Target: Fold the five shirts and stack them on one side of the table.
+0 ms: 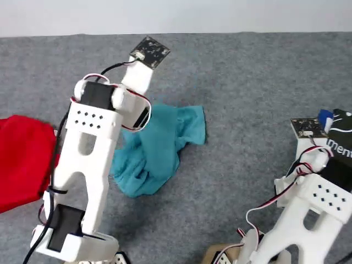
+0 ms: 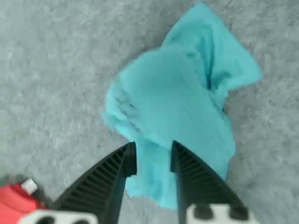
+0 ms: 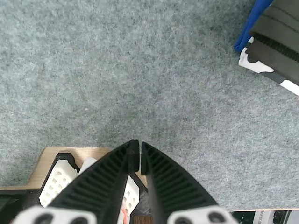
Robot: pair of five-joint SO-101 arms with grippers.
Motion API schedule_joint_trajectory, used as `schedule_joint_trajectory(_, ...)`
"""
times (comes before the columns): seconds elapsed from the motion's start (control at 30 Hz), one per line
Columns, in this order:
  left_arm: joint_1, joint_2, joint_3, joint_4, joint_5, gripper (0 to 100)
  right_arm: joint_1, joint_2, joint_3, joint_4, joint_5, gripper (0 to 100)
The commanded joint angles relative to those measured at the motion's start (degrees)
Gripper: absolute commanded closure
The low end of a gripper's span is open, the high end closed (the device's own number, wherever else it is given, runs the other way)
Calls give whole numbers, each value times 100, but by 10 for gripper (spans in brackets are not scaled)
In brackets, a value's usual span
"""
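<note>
Left claw (image 2: 153, 156): fingers apart, gap moderate. It sits over the far part of the teal shirt (image 2: 182, 121), and teal cloth is visible through the gap. Cannot tell whether the fingertips touch the fabric.

Teal shirt (image 1: 157, 146): unfolded and crumpled in a loose heap near the middle of the grey desk (image 1: 247, 82). In the high view, one bunched end lies toward the far side. The rest trails toward the near side, partly under the left arm (image 1: 88, 159), which stretches from the near edge out over the cloth.

Red shirt (image 1: 22, 159): at the left edge of the desk, beside the left arm and running out of view. It is separate from the teal shirt. A corner of it, with a small white tag, shows in the left wrist view (image 2: 16, 200).

Right claw (image 3: 140, 149): fingers together, only a thin slit between the tips, nothing held. It hangs over bare grey surface near the desk's front edge, where a wooden strip (image 3: 51, 161) and white arm parts show below it.

Stack of shirts (image 1: 341, 135): at the right edge of the desk, just beside the right arm (image 1: 308, 203). Dark garment on top, with blue fabric showing at its edge. The right wrist view shows the stack's corner (image 3: 275, 37): a dark layer, a blue edge, and a white piece with black marks. It is well apart from the right claw.
</note>
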Motion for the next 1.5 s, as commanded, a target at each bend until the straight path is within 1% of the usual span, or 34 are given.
schedule_joint_trajectory(0.0, -105, -193, -207, 440, 9, 852, 66, -163, -26, 198, -53, 989)
schedule_joint_trajectory(0.13, -114, -457, -189, 756, 9, 854, 40, -163, -26, 198, -53, 989)
schedule_joint_trajectory(0.2, -325, -633, -189, 800, 35, 855, -4, -171, -26, 189, -70, 988)
schedule_joint_trajectory(0.23, -484, -774, -189, 782, 44, 855, -136, -163, -44, 189, -79, 988)
schedule_joint_trajectory(0.33, -1090, -1231, -189, 765, 53, 874, -989, -127, -97, 189, -167, 987)
schedule_joint_trajectory(0.4, -1626, -1468, -154, 791, 26, 900, -1701, -48, -255, 145, -448, 987)
schedule_joint_trajectory(0.5, -2523, -1776, 286, 791, 9, 913, -2844, 382, -703, 75, -862, 987)
schedule_joint_trajectory(0.6, -3297, -2110, 875, 791, -97, 913, -3776, 1182, -1380, 101, -1257, 987)
schedule_joint_trajectory(0.77, -4255, -2936, 1895, 756, -580, 913, -4866, 2774, -2681, 215, -1802, 987)
schedule_joint_trajectory(0.87, -4527, -3455, 2519, 738, -765, 913, -5429, 3495, -3262, 215, -2040, 965)
schedule_joint_trajectory(0.93, -4624, -3780, 2985, 607, -888, 913, -5736, 3881, -3543, 215, -2286, 913)
schedule_joint_trajectory(1.0, -4738, -4114, 3451, 387, -993, 913, -6026, 4224, -3763, 215, -2681, 846)
schedule_joint_trajectory(1.07, -4862, -4413, 3873, 141, -1064, 913, -6273, 4532, -3974, 215, -3112, 801)
schedule_joint_trajectory(1.2, -5090, -4905, 4576, -246, -1275, 912, -6800, 5095, -4527, 215, -4026, 800)
schedule_joint_trajectory(1.27, -5187, -5073, 4866, -369, -1310, 911, -7011, 5376, -4835, 215, -4308, 799)
schedule_joint_trajectory(1.47, -5371, -5292, 5385, -501, -1310, 910, -7310, 6220, -5767, 215, -4413, 801)
